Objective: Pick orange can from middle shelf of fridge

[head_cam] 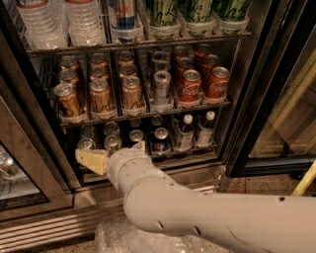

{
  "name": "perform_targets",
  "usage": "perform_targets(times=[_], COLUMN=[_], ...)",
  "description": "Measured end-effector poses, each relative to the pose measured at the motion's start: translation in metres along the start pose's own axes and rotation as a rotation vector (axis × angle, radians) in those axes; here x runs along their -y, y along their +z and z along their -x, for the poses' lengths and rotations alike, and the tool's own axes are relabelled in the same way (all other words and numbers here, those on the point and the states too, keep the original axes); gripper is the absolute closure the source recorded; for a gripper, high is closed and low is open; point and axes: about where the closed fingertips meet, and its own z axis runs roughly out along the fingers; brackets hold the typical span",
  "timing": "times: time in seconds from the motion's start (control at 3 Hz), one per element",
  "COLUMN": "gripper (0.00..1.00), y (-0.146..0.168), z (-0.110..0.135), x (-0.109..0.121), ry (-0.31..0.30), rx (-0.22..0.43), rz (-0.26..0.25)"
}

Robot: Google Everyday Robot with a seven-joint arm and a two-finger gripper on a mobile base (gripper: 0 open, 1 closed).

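The fridge (256, 99) stands open in front of me, and the middle shelf (143, 112) is full of drinks in neat rows. On the left part of that shelf are three rows of orange cans. The front orange can (69, 100) in the row furthest left stands upright at the front edge of the shelf, with more like it lined up behind and beside it. To the right of the orange rows stands a thin silver can (162, 86), and right of that are the red cans (190, 86).

Above the middle shelf I can see water bottles (49, 20) and green cans (197, 12). Below it are dark cans and some small bottles (183, 131).

The gripper (86, 159) is below the middle shelf, down in front of the lowest row of drinks, under the left orange rows. It points forward into the fridge and holds nothing (I cannot tell if it is wide or narrow). It is well apart from the orange cans. The big pale arm (197, 212) reaches in from the lower right.
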Motion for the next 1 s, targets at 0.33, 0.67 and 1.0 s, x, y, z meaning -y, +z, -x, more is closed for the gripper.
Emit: perform_targets(times=[0.33,0.67,1.0], gripper=[0.0,0.0,0.0], y=[0.012,0.016,0.011], z=[0.02,0.043,0.051], x=[0.001,-0.003,0.008], ry=[0.006,-0.033,-0.051], rx=[0.097,0.176,0.204], rz=[-0.065,-0.154,-0.198])
